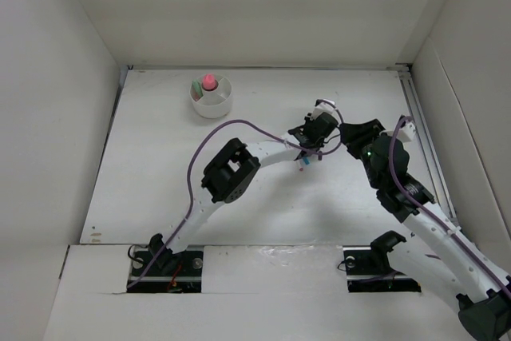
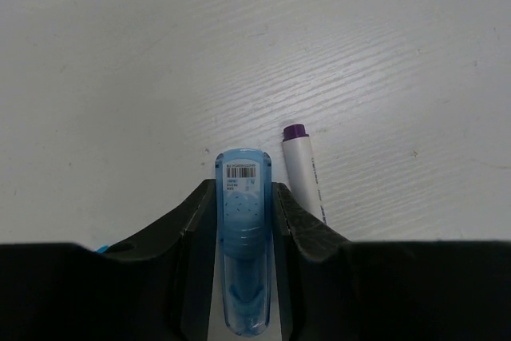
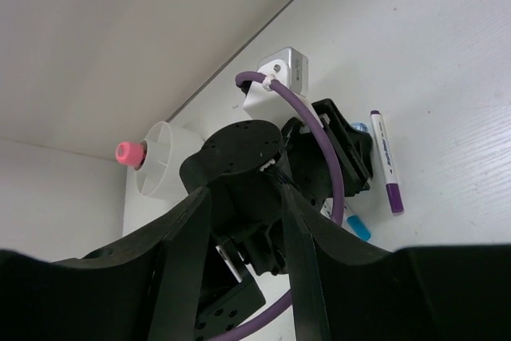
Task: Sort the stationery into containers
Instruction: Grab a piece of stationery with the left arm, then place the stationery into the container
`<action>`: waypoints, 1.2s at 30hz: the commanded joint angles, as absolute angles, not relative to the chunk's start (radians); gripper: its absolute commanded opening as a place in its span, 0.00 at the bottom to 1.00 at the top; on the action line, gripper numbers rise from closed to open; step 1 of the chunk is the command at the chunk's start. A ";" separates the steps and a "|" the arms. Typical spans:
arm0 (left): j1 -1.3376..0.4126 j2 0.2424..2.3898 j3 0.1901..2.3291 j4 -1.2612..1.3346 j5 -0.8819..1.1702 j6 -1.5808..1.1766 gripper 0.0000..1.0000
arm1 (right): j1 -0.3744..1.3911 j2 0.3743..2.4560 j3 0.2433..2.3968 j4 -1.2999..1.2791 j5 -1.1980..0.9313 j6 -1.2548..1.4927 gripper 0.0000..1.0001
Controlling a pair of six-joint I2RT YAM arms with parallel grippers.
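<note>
L gripper (image 2: 243, 188) is clamped on a blue see-through pen (image 2: 243, 229), fingers snug on both sides of the barrel, barcode end poking out front. That's mid-table, well apart from the white cup (image 1: 215, 106) in the far-left corner. Can't tell if the pen is off the table (image 2: 120, 53) or only pinched where it lies. R gripper (image 3: 243, 197) hangs just beside, jaws partly open, nothing in them, facing the L arm. Progress, my read: early-to-mid. The cup already has the pink-capped bottle (image 1: 209, 81) standing in it, plus something green (image 1: 196, 87) next to that. The blue pen is in hand but not delivered, and a purple-capped white marker (image 2: 303, 173) lies on the table just beside the L fingers, untouched — so two pieces min. to go. What I can't get: which compartment holds what, since the cup's too small in the top cam and partly behind the L arm in the R wrist cam. Also whether more stationery sits under the arms — they cover that patch. The pen's rear end shows between the fingers.
</note>
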State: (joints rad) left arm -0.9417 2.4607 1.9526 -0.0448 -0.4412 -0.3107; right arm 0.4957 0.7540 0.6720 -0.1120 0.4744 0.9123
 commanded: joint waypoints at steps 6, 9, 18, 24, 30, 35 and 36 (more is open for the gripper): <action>-0.934 2.231 1.847 0.101 -0.397 -0.272 0.06 | 0.488 0.750 0.676 -0.048 0.442 0.891 0.46; -0.910 2.157 1.810 0.112 -0.374 -0.272 0.04 | 0.488 0.750 0.676 -0.037 0.433 0.891 0.46; -0.656 1.908 1.620 0.216 -0.216 -0.325 0.04 | 0.488 0.741 0.676 -0.037 0.413 0.882 0.47; -0.482 1.890 1.572 0.288 -0.247 -0.318 0.04 | 0.488 0.759 0.676 -0.028 0.385 0.873 0.49; -0.449 1.940 1.617 0.290 -0.366 -0.207 0.04 | 0.488 0.778 0.686 -0.028 0.371 0.864 0.50; -0.449 2.002 1.650 0.336 -0.448 -0.112 0.04 | 0.479 0.787 0.686 -0.018 0.362 0.864 0.51; -0.449 2.012 1.660 0.336 -0.459 -0.103 0.04 | 0.479 0.796 0.686 -0.018 0.362 0.864 0.51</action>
